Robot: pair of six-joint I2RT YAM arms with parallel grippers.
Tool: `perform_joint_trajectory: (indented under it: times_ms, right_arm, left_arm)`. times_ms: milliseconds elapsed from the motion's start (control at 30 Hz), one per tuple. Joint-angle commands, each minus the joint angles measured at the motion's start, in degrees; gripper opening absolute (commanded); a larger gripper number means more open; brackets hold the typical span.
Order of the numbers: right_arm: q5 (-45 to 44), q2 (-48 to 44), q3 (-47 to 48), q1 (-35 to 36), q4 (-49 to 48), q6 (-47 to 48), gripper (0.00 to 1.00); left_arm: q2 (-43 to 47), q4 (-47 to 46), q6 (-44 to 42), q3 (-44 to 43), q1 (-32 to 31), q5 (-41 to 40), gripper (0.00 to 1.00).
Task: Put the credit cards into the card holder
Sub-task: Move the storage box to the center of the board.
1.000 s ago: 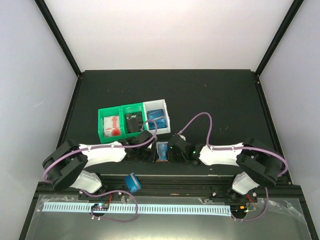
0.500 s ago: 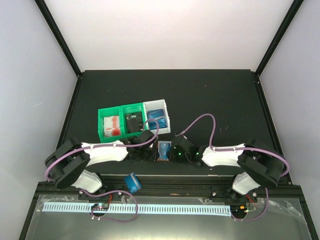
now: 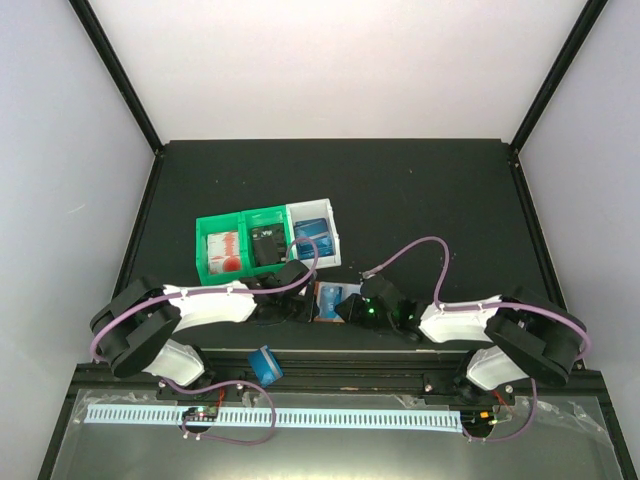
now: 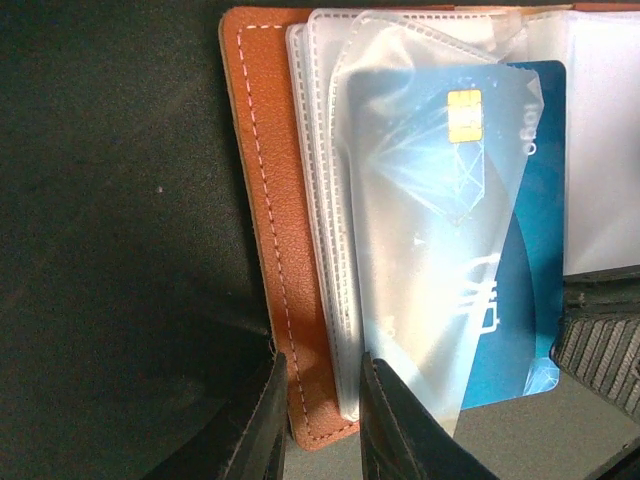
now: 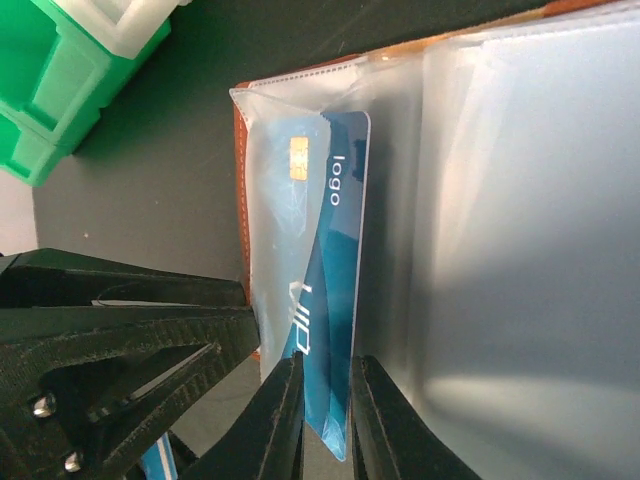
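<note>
Top view: the card holder [image 3: 322, 298] lies open on the black counter [image 3: 420, 200], close to the near edge, between my left tool [image 3: 303, 308] and right tool [image 3: 350, 308]. A green bin [image 3: 200, 250] and a white bin [image 3: 335, 236] sit just behind it.

Left wrist view: the left tool [image 4: 320, 425] is narrow, pinching the holder's stitched leather edge [image 4: 275, 220] together with its sleeves. A blue credit card [image 4: 535, 300] lies partly under a clear pocket [image 4: 420, 220], whose film crosses it at a slant.

Right wrist view: the right tool [image 5: 328, 420] is narrow, clamped on the card's near end [image 5: 338, 290]. I judge the card crooked and only part seated. I want the left pinch firm, the card squared to the pocket, then a flat slide toward the stitched edge without buckling the film.
</note>
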State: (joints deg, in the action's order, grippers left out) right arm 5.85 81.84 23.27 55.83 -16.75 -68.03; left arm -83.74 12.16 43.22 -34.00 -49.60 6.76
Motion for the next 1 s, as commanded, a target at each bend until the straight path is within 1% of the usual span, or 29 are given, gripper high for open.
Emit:
perform_joint_trajectory:
  times_ms: [0,100,200,267,333,467,633,700,833,967]
  right_arm:
    - [4.16,1.37,-1.58,-0.79,-10.82,-2.50,0.17]
    - [6.06,2.95,-3.18,-1.37,-15.80,-5.12,0.17]
    - [8.19,4.83,-3.56,-1.83,-18.11,-8.65,0.17]
    - [8.81,6.02,-2.26,-1.91,-15.29,-10.19,0.20]
    - [8.20,7.08,-1.61,-1.88,-13.20,-10.84,0.21]
    - [6.56,7.67,-2.17,-1.87,-13.79,-10.67,0.14]
    - [3.29,6.22,-3.25,-1.87,-13.16,-8.99,0.11]
    - [1.98,5.20,-3.53,-1.87,-11.39,-8.58,0.12]
    - [0.00,2.90,-3.66,-1.87,-7.62,-8.19,0.17]
    - [-1.57,0.87,-3.32,-1.87,-4.53,-7.92,0.20]
  left_arm:
    - [-3.72,7.42,-0.81,2.64,-0.23,-3.29,0.23]
    - [-3.54,7.43,-0.89,2.62,-0.23,-3.21,0.23]
    - [-3.43,7.37,-0.80,2.63,-0.23,-3.07,0.23]
    - [-3.36,7.35,-0.78,2.62,-0.23,-3.03,0.23]
    - [-3.35,7.35,-0.81,2.58,-0.22,-2.99,0.23]
    - [-2.86,7.39,-0.84,2.70,-0.23,-3.00,0.23]
    - [-1.95,7.50,-0.99,2.78,-0.23,-2.98,0.23]
    - [-1.67,7.47,-0.97,2.71,-0.14,-2.96,0.23]
    - [-1.79,7.28,-1.03,2.54,-0.14,-2.65,0.23]
    - [-1.97,6.93,-1.10,2.54,-0.14,-2.13,0.23]
